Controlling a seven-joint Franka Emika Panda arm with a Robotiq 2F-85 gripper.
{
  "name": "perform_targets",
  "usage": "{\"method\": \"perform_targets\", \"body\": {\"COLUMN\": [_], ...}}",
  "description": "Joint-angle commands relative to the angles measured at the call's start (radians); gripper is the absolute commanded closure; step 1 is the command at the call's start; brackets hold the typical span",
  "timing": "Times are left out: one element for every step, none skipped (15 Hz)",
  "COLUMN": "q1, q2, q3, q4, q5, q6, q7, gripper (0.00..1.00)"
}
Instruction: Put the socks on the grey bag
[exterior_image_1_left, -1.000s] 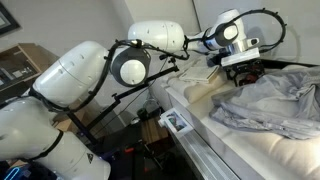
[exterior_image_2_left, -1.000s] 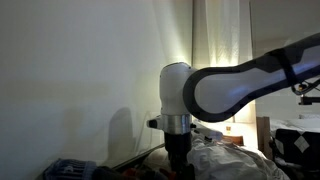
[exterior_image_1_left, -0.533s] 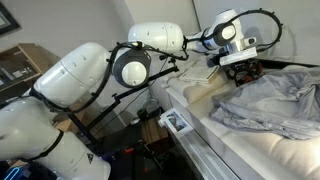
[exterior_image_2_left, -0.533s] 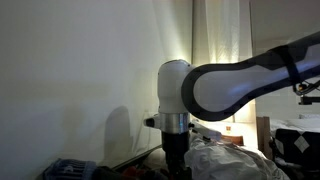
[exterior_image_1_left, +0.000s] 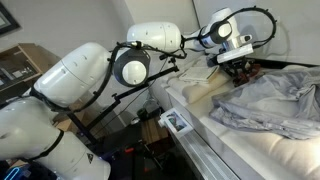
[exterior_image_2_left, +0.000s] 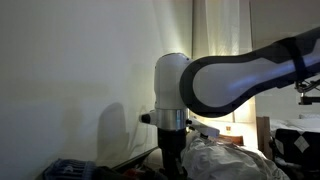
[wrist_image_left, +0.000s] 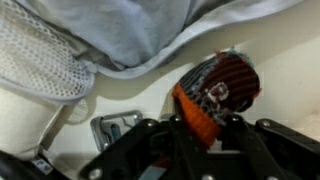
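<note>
Gripping the sock well means pinching its orange cuff firmly, then lifting clear of the cream surface before crossing to the grey bag, whose edge lies just beside it. The gripper has its jaws drawn in against the cuff. The arm stretches far right with the wrist turned downward.

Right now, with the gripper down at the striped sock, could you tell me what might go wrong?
Only the orange cuff of the sock sits between the fingers of the gripper, so it may slip on lifting. The grey bag lies close by; the lift could drag its edge. The metal buckle beside the fingers might snag.
</note>
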Motion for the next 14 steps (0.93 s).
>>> {"method": "perform_targets", "body": {"q1": [0.046, 0.059, 0.072, 0.084, 0.093, 0.1, 0.103, 0.106, 0.107, 0.109, 0.109, 0.109, 0.111, 0.111], "q2": [-0.03, -0.046, -0.058, -0.069, -0.083, -0.098, -0.112, -0.125, -0.138, -0.15, -0.161, -0.17, -0.176, -0.183], "q3": [-0.009, -0.008, -0.009, -0.013, -0.013, -0.014, -0.014, -0.015, -0.013, -0.017, -0.018, -0.023, -0.029, -0.035], "q4": [0.008, 0.0, -0.003, -0.004, -0.007, -0.011, -0.015, -0.021, -0.027, -0.034, -0.044, -0.056, -0.067, -0.084], "q5": [-0.022, -0.025, -0.029, -0.034, -0.038, -0.04, -0.037, -0.037, -0.033, -0.034, -0.035, -0.04, -0.044, -0.047], "q6": [-0.009, -0.003, 0.0, 0.004, 0.005, 0.005, 0.01, 0.009, 0.009, 0.007, 0.0, 0.006, 0.01, 0.015], "q7": [0.008, 0.011, 0.014, 0.025, 0.036, 0.044, 0.067, 0.083, 0.102, 0.13, 0.151, 0.178, 0.203, 0.223], "gripper": [0.93, 0.94, 0.94, 0.93, 0.93, 0.93, 0.93, 0.93, 0.93, 0.93, 0.93, 0.93, 0.93, 0.93]}}
